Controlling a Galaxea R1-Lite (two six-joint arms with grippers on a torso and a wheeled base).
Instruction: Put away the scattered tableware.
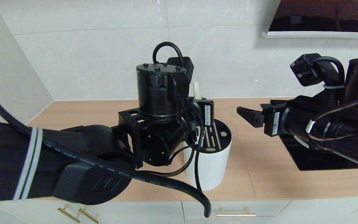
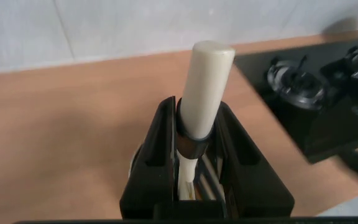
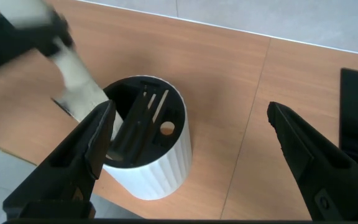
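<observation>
Currently left gripper point(image 2: 197, 134) clenched on cream utensil handle point(image 2: 207, 81), handle sticking up between jaws, directly above white ribbed holder point(image 1: 211, 165). Utensil's lower end down at holder's black slotted top; which slot, cannot tell. Holder stands on wooden surface point(image 1: 259, 174) near front edge. Right gripper point(image 3: 190, 112) released, jaws spread wide, hovering near holder. Black cooktop point(image 1: 315, 160) under its arm.

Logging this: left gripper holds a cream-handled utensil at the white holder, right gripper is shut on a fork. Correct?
No: the right wrist view shows the right gripper open and empty. The left gripper does hold the utensil at the holder.
</observation>
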